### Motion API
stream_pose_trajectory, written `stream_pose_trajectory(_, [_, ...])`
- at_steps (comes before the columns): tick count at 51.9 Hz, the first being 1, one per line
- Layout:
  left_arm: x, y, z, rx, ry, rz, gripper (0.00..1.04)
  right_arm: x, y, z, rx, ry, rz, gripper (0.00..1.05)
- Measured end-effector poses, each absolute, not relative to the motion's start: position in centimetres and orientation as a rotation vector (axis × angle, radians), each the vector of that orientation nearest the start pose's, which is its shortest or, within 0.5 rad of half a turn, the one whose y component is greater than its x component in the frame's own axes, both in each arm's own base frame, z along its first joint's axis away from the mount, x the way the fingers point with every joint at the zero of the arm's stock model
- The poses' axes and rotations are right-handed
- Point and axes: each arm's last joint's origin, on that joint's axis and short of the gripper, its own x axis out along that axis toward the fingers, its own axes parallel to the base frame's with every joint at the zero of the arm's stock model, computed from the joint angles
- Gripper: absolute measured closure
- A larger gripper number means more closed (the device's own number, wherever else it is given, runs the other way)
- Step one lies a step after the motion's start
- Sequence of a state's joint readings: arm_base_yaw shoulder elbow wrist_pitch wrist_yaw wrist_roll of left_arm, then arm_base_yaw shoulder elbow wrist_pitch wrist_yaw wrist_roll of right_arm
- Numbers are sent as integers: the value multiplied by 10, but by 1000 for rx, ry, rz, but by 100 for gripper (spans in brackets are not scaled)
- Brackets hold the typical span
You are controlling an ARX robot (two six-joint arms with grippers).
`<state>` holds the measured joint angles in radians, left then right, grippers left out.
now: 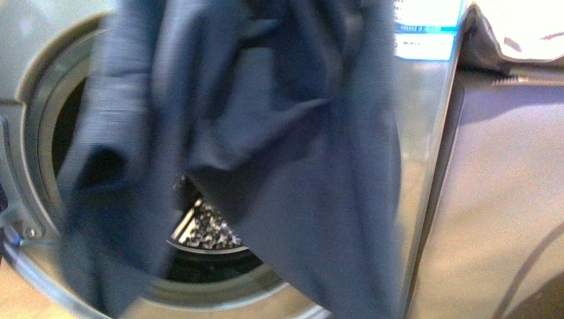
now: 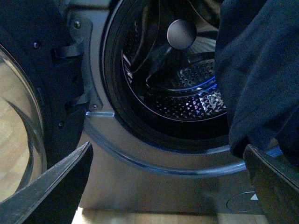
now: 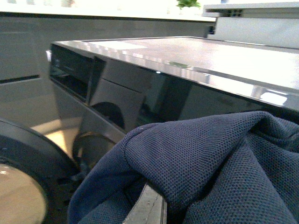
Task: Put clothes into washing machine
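The navy blue clothes (image 1: 266, 153) hang in front of the washing machine (image 1: 425, 166), draped across most of its round porthole. Neither arm shows in the front view. In the right wrist view the clothes (image 3: 210, 168) bulge over my right gripper (image 3: 154, 210), which is shut on them; only one grey finger (image 3: 148, 207) shows. In the left wrist view my left gripper (image 2: 168, 182) stands open, low before the washing machine's rim (image 2: 154, 163), its dark fingers (image 2: 56, 186) wide apart with nothing between them. The clothes (image 2: 257, 70) hang to one side, over part of the steel drum (image 2: 187, 93).
The glass door (image 2: 18, 140) is swung open beside the porthole. A plain beige-grey panel (image 1: 499, 199) stands right of the machine, with pale folded fabric (image 1: 519, 33) on top. The machine's flat top (image 3: 196, 56) and dark control panel (image 3: 70, 70) show in the right wrist view.
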<state>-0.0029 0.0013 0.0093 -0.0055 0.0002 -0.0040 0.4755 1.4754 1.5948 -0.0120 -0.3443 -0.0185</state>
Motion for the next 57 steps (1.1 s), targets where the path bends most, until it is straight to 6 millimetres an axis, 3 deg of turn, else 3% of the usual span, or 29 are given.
stream_pose_trajectory(11, [97,0,166,-4,-2,-3,7,285,155,461,145,-114,1014,101])
stream_pose_trajectory(57, [97,0,166,-4,-2,-3,7,284,153,462,187,-99,1017,101])
